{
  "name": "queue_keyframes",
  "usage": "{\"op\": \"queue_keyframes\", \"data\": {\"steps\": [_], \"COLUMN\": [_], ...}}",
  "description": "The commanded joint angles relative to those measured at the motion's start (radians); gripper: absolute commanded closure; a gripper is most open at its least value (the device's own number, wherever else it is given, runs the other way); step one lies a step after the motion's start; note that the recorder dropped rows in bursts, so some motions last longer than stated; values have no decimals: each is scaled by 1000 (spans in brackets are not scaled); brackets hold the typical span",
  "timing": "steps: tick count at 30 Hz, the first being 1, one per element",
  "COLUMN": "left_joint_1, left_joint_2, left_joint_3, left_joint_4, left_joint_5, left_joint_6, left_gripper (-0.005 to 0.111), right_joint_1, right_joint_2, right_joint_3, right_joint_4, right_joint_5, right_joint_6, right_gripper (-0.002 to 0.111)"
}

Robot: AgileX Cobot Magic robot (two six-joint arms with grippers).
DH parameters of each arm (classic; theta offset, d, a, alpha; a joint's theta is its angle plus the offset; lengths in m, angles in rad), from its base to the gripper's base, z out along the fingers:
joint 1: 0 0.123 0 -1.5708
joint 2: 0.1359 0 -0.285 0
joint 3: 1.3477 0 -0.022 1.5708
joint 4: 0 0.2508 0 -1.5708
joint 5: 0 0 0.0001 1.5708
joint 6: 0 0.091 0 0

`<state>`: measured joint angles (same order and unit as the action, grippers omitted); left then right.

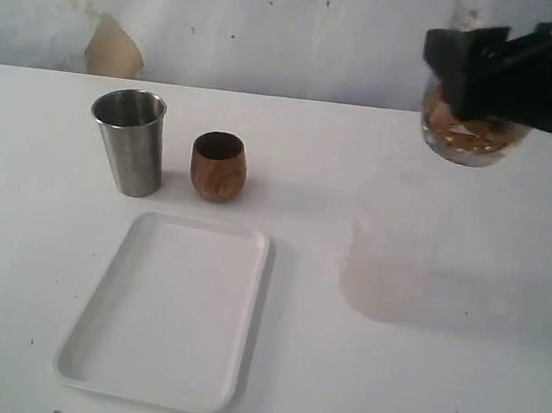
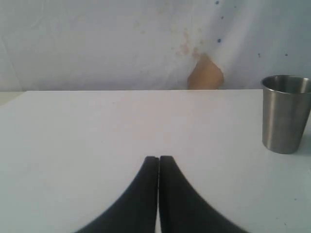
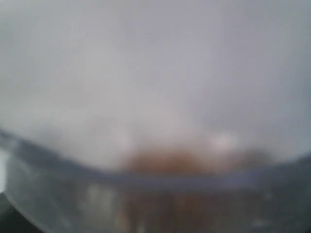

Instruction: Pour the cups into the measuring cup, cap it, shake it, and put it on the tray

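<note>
Table (image 1: pixel 455 390): white and matte, filling most of the exterior view; a few tiny dark specks near the front edge.
Wall (image 1: pixel 278 25): whitish, streaked and stained, with scattered dark dots.
Wall patch (image 1: pixel 109 50): tan, where the surface looks peeled, just above the table's far edge and behind the tumbler.
Faint patch (image 1: pixel 391 251): a pale, slightly pinkish smear on the table below the right gripper; I cannot tell whether it is a shadow or a thing.
Tray (image 1: pixel 101 321): flat on the table at front left, nothing on it.
Tumbler (image 1: pixel 128 141): upright just behind the tray's far left corner.
Wooden cup (image 1: pixel 218 166): upright just beside the tumbler, on its right, not touching it; inside too dark to read.
Measuring cup (image 1: pixel 471 140): off the table at upper right, well apart from the tray, with brown contents at its bottom; blurred.
Right gripper (image 1: pixel 487 86): black, jaws spread wide and clamped around the measuring cup from the side; its wrist view shows only blurred clear wall and brown matter.
Left gripper (image 2: pixel 158 160): fingers pressed together, holding nothing, well above bare table, with the tumbler off to one side; out of the exterior view.
</note>
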<state>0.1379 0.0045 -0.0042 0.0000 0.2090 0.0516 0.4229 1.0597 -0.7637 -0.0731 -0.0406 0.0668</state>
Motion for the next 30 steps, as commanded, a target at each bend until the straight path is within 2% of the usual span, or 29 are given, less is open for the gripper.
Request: {"op": "queue_keyframes", "data": {"steps": [1, 3, 6, 8, 11, 13, 16, 19, 22, 24, 30], "left_joint_1": [0, 0, 0, 0, 0, 0, 0, 0, 0, 0, 0], "left_joint_2": [-4, -4, -4, -4, -4, -4, -4, -4, -4, -4, -4], "left_joint_3": [4, 4, 4, 4, 4, 4, 4, 4, 4, 4, 4], "left_joint_4": [-5, -5, -5, -5, -5, -5, -5, -5, -5, -5, -5], "left_joint_5": [-8, -8, -8, -8, -8, -8, -8, -8, -8, -8, -8], "left_joint_6": [-1, -1, -1, -1, -1, -1, -1, -1, -1, -1, -1], "left_gripper": [106, 106, 106, 106, 106, 106, 106, 106, 106, 106, 106], "right_joint_1": [96, 52, -35, 7, 78, 0, -127, -118, -105, -157, -357], "right_joint_2": [-49, -33, 8, -13, -61, -43, 4, 5, -15, 9, 118], "right_joint_3": [28, 25, -24, -25, 14, 9, -49, -59, -43, -36, -51], "right_joint_4": [-6, 49, 107, 104, 102, 213, 281, 250, 230, 242, 253], "right_joint_5": [-101, -186, -50, 41, -96, -208, -55, 67, -17, -122, -27], "right_joint_6": [-61, -119, -87, -94, -191, -227, -207, -221, -269, -306, -432], "right_gripper": [108, 108, 108, 108, 108, 108, 108, 108, 108, 108, 108]}}
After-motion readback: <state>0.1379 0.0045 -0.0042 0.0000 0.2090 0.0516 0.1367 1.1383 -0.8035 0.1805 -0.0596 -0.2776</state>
